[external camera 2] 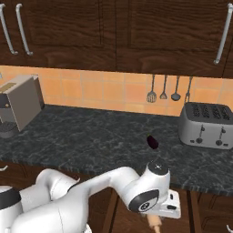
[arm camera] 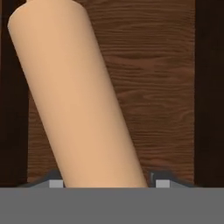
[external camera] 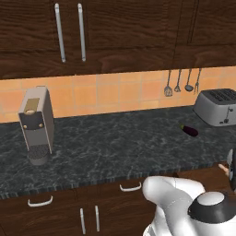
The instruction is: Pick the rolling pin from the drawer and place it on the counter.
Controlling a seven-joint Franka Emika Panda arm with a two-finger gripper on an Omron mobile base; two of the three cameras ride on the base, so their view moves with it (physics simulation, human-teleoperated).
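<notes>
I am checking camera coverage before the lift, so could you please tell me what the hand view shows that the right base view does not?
Hand view alone: the barrel of the slim light tan wooden rolling pin, which runs down between the tool's fingertips. Right base view alone: the black-grey veined stone counter, the silver four-slot toaster, the small dark purple eggplant, the grey coffee machine and hanging utensils. Both share the wooden drawer floor and the rolling pin, of which the base view catches just an end under the wrist.
</notes>
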